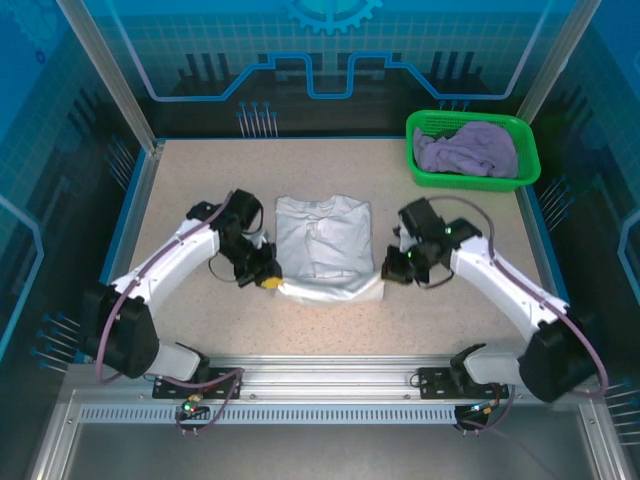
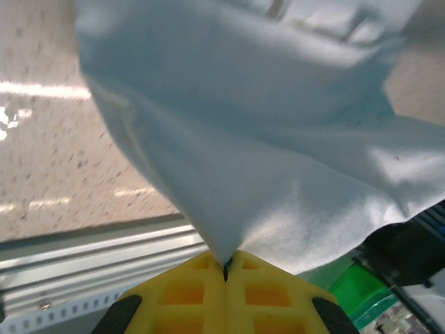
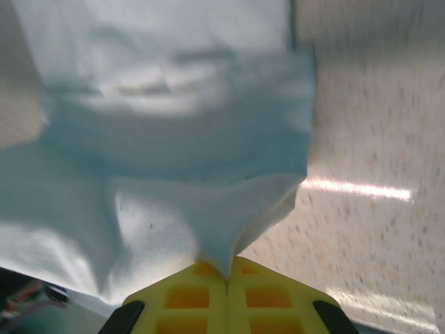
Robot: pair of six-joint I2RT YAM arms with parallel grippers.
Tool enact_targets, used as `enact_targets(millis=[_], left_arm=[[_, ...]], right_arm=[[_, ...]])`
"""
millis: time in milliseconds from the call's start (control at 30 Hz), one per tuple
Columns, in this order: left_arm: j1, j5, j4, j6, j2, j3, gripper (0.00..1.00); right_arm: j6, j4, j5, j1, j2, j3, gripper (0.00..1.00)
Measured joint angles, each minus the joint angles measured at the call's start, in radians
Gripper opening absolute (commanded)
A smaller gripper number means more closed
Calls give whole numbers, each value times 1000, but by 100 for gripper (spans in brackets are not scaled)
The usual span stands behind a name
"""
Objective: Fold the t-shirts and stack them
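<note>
Left gripper (image 2: pixel 225 268), yellow-fingered, clenched tight on the near-left corner of the white t-shirt (image 2: pixel 264 139); cloth is pinched in the seam between the fingers and fans out from it. Right gripper (image 3: pixel 227 268) likewise clenched, on the shirt's near-right corner. Near hem is raised off the table (image 1: pixel 200 180) at both corners and sags between them; the far part of the shirt lies flat. Bare table left of the shirt, beyond its far edge, and between its near hem and the metal rail (image 1: pixel 330 375); a bare strip also to its right. Faint dark marks on the shirt's chest, too small to read. Green mesh basket (image 1: pixel 425 178) sits well apart from the shirt, to its far right at the table's corner; lavender t-shirt (image 1: pixel 468 148) is bunched inside it.
</note>
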Motion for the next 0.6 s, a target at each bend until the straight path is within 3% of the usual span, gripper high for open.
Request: enact_targets(millis=[233, 467, 600], left_arm=[[134, 6, 79, -15, 204, 229, 0], [178, 31, 140, -34, 488, 498, 0], [219, 31, 154, -55, 612, 632, 3]], right_arm=[[-74, -39, -15, -116, 344, 405, 0], [-71, -97, -44, -149, 710, 831, 0], [-42, -138, -71, -158, 922, 1093, 7]])
